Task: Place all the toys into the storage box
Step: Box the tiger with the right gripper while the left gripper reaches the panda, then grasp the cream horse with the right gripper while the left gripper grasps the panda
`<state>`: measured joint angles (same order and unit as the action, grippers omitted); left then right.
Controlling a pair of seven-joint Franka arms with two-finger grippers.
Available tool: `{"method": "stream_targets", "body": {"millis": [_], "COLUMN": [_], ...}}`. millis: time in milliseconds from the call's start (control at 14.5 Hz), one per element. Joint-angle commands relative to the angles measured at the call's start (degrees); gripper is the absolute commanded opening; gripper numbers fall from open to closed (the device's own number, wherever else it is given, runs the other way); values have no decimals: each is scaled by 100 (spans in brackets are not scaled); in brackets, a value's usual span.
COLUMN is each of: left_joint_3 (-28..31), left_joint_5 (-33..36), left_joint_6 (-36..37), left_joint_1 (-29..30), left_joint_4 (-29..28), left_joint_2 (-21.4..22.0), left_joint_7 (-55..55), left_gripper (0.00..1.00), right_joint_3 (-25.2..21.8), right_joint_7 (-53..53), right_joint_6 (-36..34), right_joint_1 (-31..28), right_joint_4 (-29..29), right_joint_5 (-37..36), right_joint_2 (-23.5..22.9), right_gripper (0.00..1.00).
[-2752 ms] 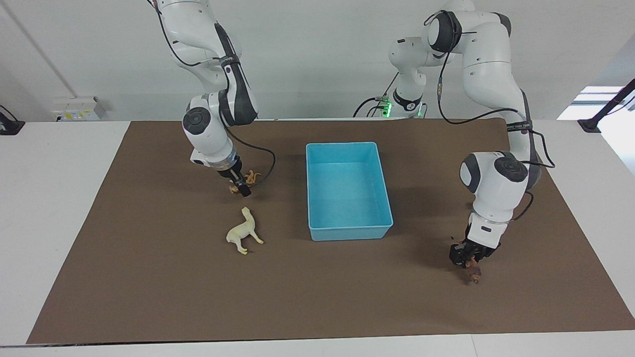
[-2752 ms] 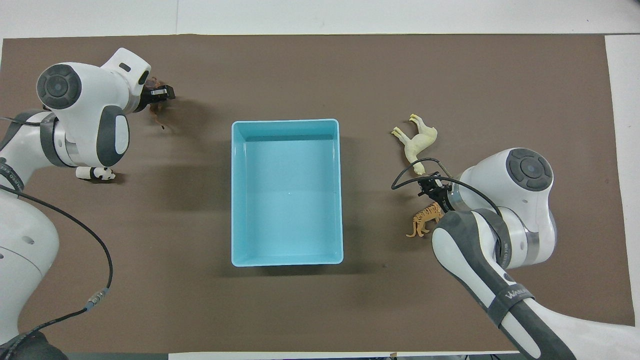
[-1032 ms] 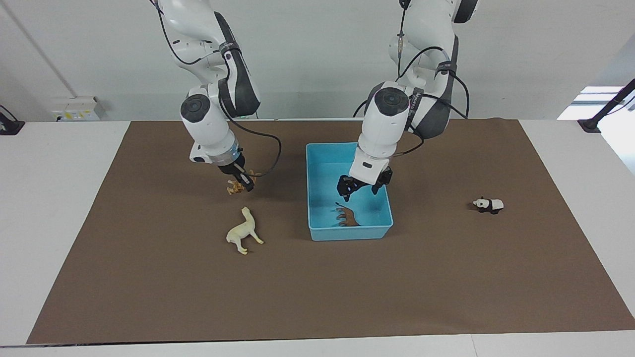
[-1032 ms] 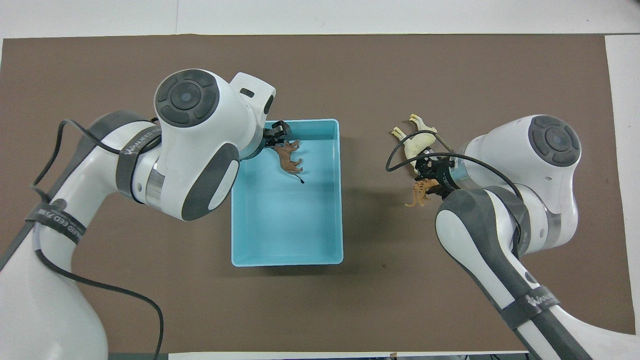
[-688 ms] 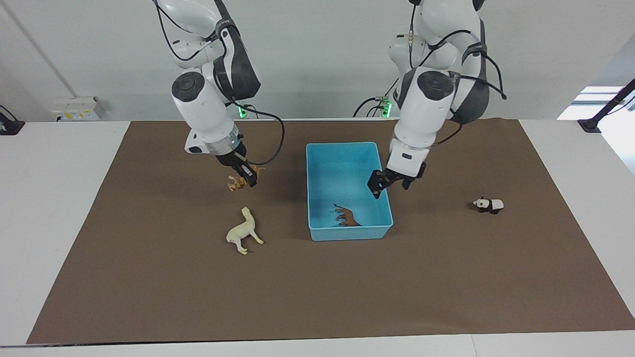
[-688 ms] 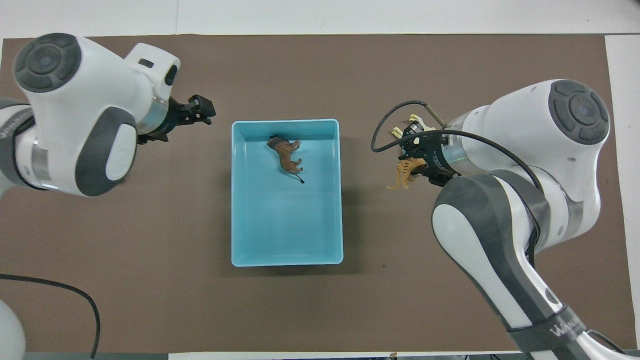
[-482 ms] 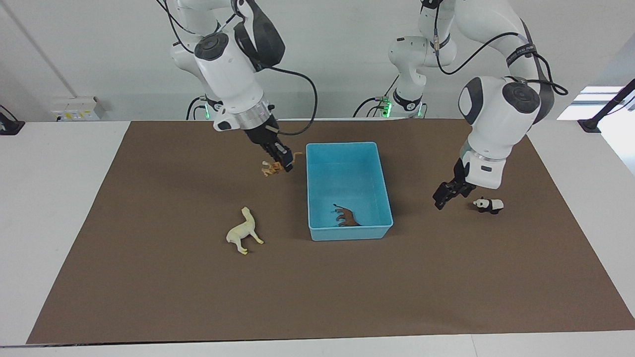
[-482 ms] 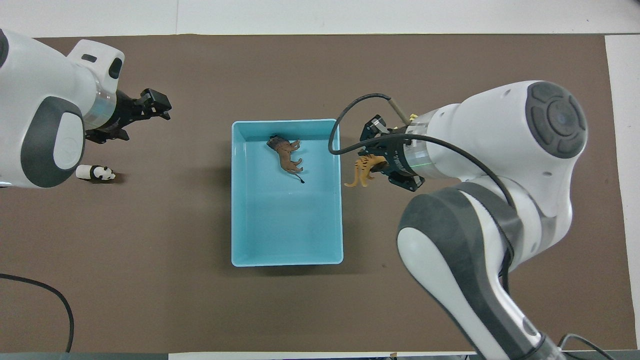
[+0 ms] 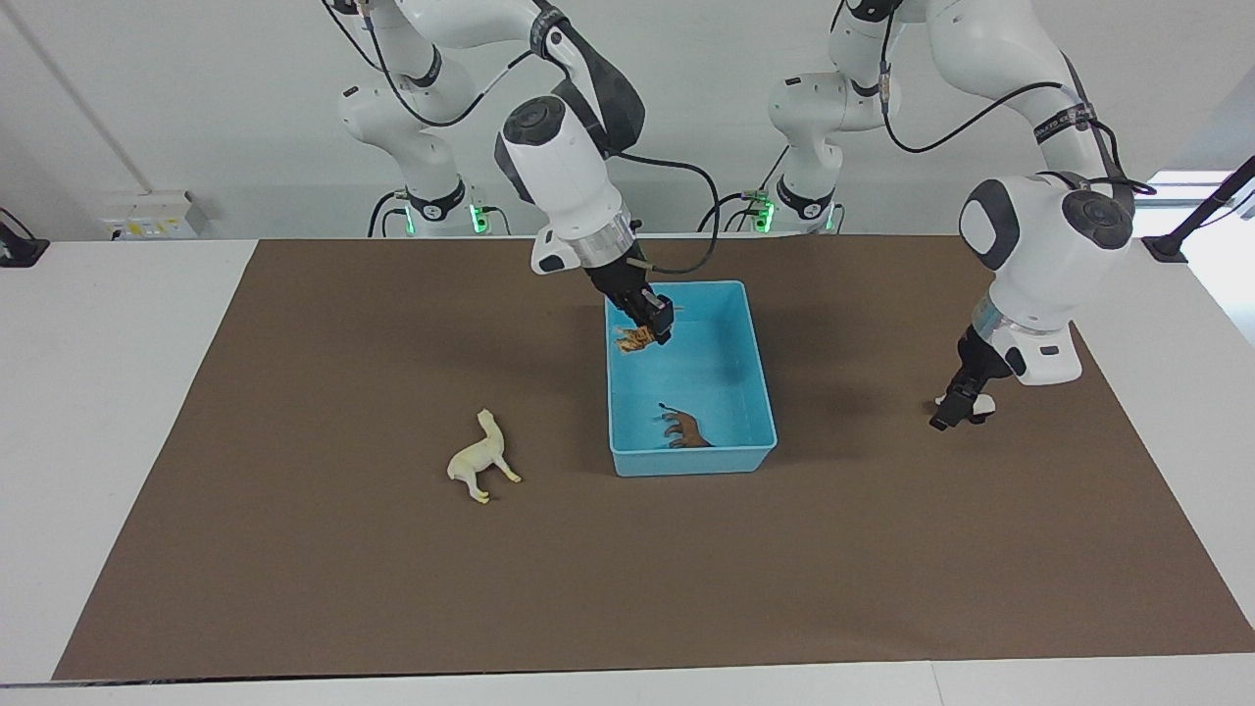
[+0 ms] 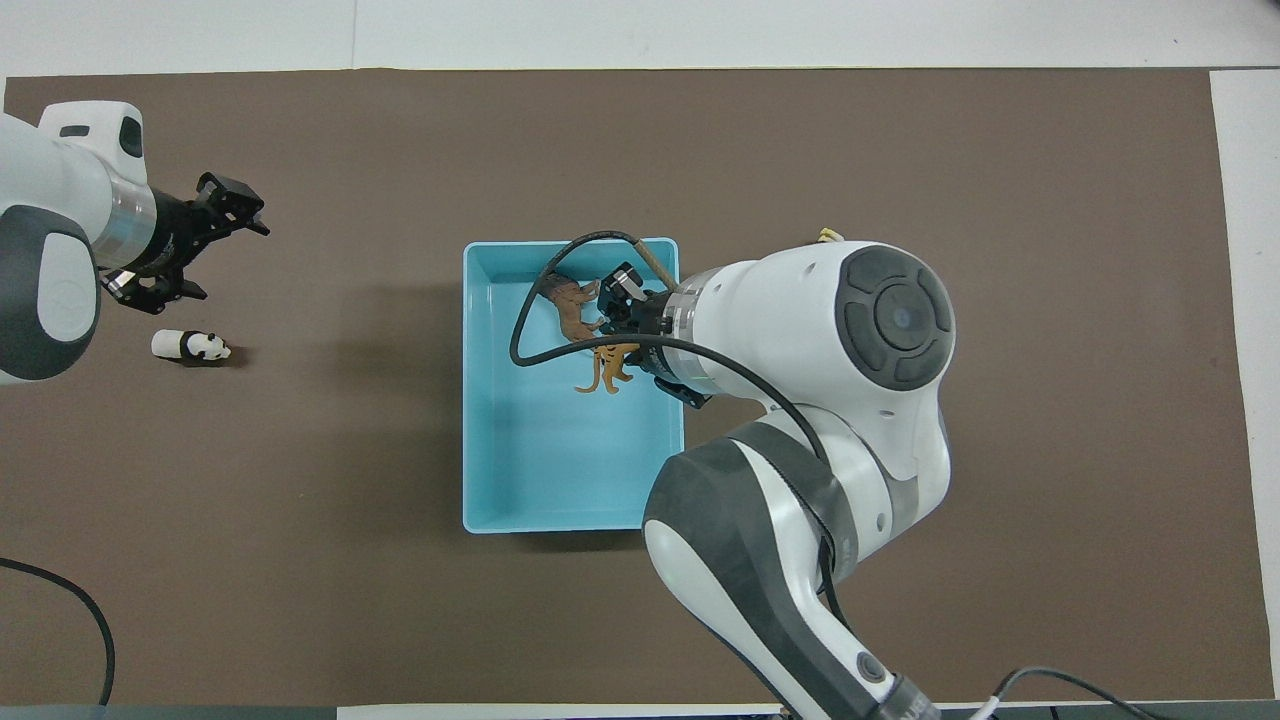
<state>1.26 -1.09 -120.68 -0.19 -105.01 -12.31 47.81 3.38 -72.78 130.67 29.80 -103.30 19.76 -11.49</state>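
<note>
The light blue storage box (image 9: 686, 459) stands mid-mat and also shows in the overhead view (image 10: 570, 522). The brown lion (image 9: 684, 432) lies in it, at the end farther from the robots (image 10: 570, 308). My right gripper (image 9: 655, 328) is opening on the orange tiger (image 9: 632, 340), letting it go over the box (image 10: 604, 368). My left gripper (image 9: 944, 416) is open, raised over the mat right beside the black-and-white panda (image 9: 983, 404), which stands toward the left arm's end (image 10: 190, 346). The cream llama (image 9: 482, 458) stands toward the right arm's end.
A brown mat (image 9: 627, 588) covers the table. In the overhead view the right arm hides nearly all of the llama; only a tip shows (image 10: 828, 236). A socket box (image 9: 152, 214) sits at the table's edge by the wall.
My right gripper has carried the tiger from beside the box to over it. My left gripper, having dropped the lion in the box, has swung out toward the panda.
</note>
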Motion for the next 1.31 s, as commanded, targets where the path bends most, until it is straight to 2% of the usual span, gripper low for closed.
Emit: {"method": "stream_targets", "body": {"millis": [0, 206, 344, 619, 894, 1239], "left_joint_3": [269, 278, 278, 269, 252, 234], "left_joint_5": [-31, -22, -31, -40, -84, -102], "left_joint_6": [-541, -1062, -1361, -1607, -2133, -2408], "left_joint_1": [237, 738, 871, 1161, 1048, 863], "left_joint_4": [-588, -1169, -1442, -1671, -1953, -1953], "left_joint_2": [290, 404, 466, 458, 397, 229], "left_joint_7": [106, 62, 140, 613, 1658, 2556], "left_gripper": [100, 100, 100, 100, 100, 100], "right_joint_3": [-13, -65, -66, -74, -66, -74], "right_joint_7": [1, 97, 499, 1669, 1470, 1495], "right_joint_6": [-164, -638, -797, -955, -973, -842], "right_joint_1": [-36, -202, -631, -1466, -2135, -2391], "right_joint_4": [73, 169, 161, 82, 3, -384], "right_joint_5": [28, -558, -973, -992, -887, -895], "right_joint_2": [15, 7, 24, 7, -72, -388], "right_gripper": [100, 100, 100, 100, 100, 100]}}
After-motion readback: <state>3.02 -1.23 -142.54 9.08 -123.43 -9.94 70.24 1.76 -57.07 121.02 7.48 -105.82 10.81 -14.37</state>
